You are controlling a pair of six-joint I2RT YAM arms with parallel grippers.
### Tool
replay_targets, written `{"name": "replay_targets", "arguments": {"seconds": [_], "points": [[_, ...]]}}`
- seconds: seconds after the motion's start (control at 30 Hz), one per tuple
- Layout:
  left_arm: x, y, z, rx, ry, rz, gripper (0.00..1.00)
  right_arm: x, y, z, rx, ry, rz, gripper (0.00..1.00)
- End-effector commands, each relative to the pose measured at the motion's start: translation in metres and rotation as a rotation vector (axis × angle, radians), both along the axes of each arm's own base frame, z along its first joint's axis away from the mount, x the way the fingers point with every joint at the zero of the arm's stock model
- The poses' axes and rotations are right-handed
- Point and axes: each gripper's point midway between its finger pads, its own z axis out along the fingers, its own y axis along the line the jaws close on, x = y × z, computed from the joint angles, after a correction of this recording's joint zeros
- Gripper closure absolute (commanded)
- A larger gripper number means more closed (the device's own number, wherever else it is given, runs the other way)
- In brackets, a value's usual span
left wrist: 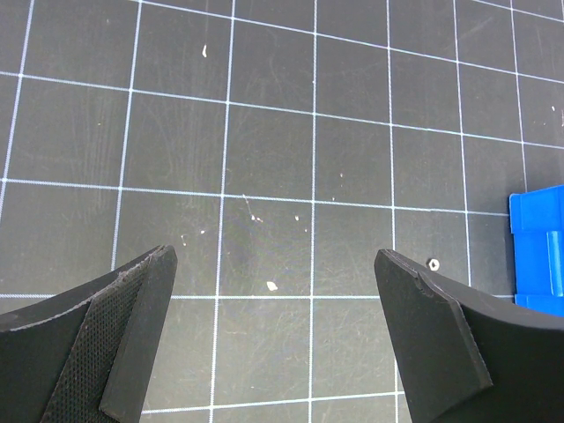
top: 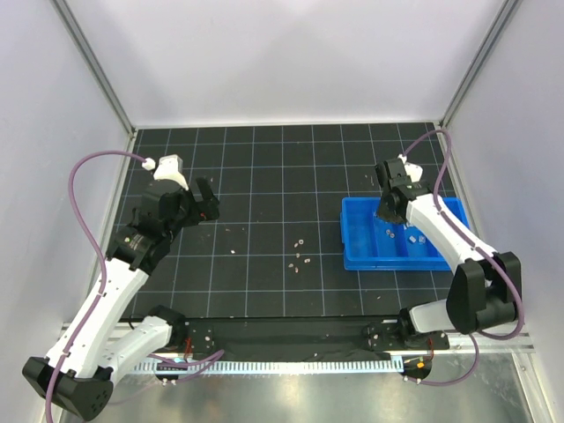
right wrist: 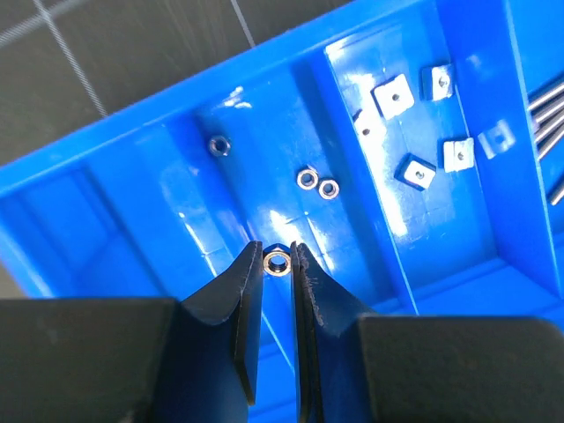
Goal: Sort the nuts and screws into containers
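Note:
My right gripper (right wrist: 277,257) is shut on a small ring-shaped nut (right wrist: 277,263), pinched at the fingertips, and hangs over the blue containers tray (right wrist: 106,203). Below it, one compartment holds three ring nuts (right wrist: 307,179). The compartment beside it holds several square nuts (right wrist: 394,95), and screws (right wrist: 546,97) show at the right edge. In the top view the right gripper (top: 388,211) is over the tray's (top: 361,258) far left part. My left gripper (top: 209,204) hangs open over the mat; between its fingers (left wrist: 275,260) there is nothing. A single nut (left wrist: 433,263) lies by its right finger.
Several loose small pieces (top: 300,260) lie on the black grid mat between the arms, with a few more (top: 233,231) nearer the left gripper. The tray's corner (left wrist: 538,247) shows at the right of the left wrist view. White walls close in the mat on three sides.

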Motion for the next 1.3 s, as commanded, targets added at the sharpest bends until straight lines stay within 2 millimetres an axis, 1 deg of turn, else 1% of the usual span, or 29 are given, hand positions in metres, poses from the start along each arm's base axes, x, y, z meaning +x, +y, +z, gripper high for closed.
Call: {"name": "replay_targets", "arguments": {"seconds": [0.0,0.1,0.13,0.17,0.2,0.27,0.3,0.33,0.37,0.4,0.43,0.5,0.53,0.6,0.63,0.67,0.7,0.73,0.77,0.83,0.87,0.93,0.97,1.13,1.27], "points": [[0.005,-0.004,0.010,-0.029,-0.041,-0.005,0.00,0.016,0.001,-0.001,-0.004,-0.051,0.001,0.86],[0.005,-0.003,0.008,-0.026,-0.037,-0.004,0.00,0.018,-0.004,-0.002,-0.037,-0.047,-0.008,0.83],[0.006,-0.003,0.009,-0.026,-0.039,-0.002,0.00,0.018,-0.004,-0.001,-0.039,-0.040,-0.001,0.78],[0.006,-0.003,0.009,-0.026,-0.038,-0.002,0.00,0.020,-0.002,0.004,-0.029,-0.045,0.004,0.65],[0.006,-0.003,0.008,-0.025,-0.036,-0.002,0.00,0.021,0.002,0.007,-0.016,-0.044,0.014,0.56],[0.006,-0.003,0.008,-0.025,-0.035,-0.002,0.00,0.018,0.005,0.016,-0.009,-0.043,0.024,0.46],[0.006,-0.004,0.008,-0.025,-0.034,-0.005,0.00,0.022,0.010,0.030,-0.005,-0.077,0.036,0.40],[0.006,-0.004,0.008,-0.025,-0.034,-0.005,0.00,0.020,0.021,0.037,-0.019,-0.088,0.074,0.34],[0.006,-0.004,0.008,-0.025,-0.034,-0.005,0.00,0.023,0.033,0.051,-0.016,-0.122,0.106,0.30],[0.006,-0.004,0.008,-0.026,-0.036,-0.004,0.01,0.024,0.045,0.056,-0.014,-0.130,0.138,0.29],[0.006,-0.004,0.008,-0.026,-0.036,-0.005,0.00,0.018,0.072,0.060,-0.010,-0.134,0.212,0.28],[0.006,-0.004,0.008,-0.027,-0.035,-0.006,0.00,0.020,0.108,0.064,0.017,-0.144,0.271,0.28],[0.006,-0.005,0.009,-0.028,-0.037,-0.008,0.00,0.011,0.143,0.061,0.040,-0.144,0.358,0.28],[0.005,-0.004,0.009,-0.029,-0.038,-0.008,0.00,0.006,0.179,0.056,0.079,-0.141,0.417,0.28],[0.005,-0.004,0.009,-0.028,-0.036,-0.008,0.00,0.005,0.202,0.038,0.103,-0.106,0.454,0.28],[0.005,-0.004,0.009,-0.031,-0.037,-0.008,0.00,-0.003,0.223,0.030,0.126,-0.087,0.504,0.28],[0.004,-0.005,0.010,-0.032,-0.039,-0.010,0.00,-0.004,0.236,0.019,0.141,-0.073,0.516,0.28],[0.004,-0.005,0.010,-0.031,-0.042,-0.010,0.00,-0.006,0.243,-0.002,0.127,-0.024,0.524,0.29],[0.004,-0.004,0.011,-0.033,-0.043,-0.008,0.00,-0.009,0.250,-0.013,0.118,0.000,0.534,0.31],[0.004,-0.003,0.011,-0.032,-0.047,-0.006,0.00,-0.010,0.253,-0.028,0.094,0.024,0.517,0.35],[0.003,-0.004,0.012,-0.032,-0.048,-0.008,0.00,-0.010,0.251,-0.041,0.078,0.048,0.501,0.39],[0.004,-0.003,0.012,-0.032,-0.048,-0.005,0.00,-0.010,0.255,-0.049,0.093,0.046,0.484,0.40],[0.003,-0.003,0.012,-0.033,-0.051,-0.006,0.00,-0.011,0.253,-0.053,0.093,0.049,0.478,0.40],[0.004,-0.004,0.011,-0.034,-0.046,-0.008,0.00,-0.008,0.251,-0.055,0.084,0.029,0.468,0.43],[0.004,-0.004,0.010,-0.031,-0.044,-0.009,0.00,-0.009,0.251,-0.064,0.077,0.043,0.472,0.48]]}}
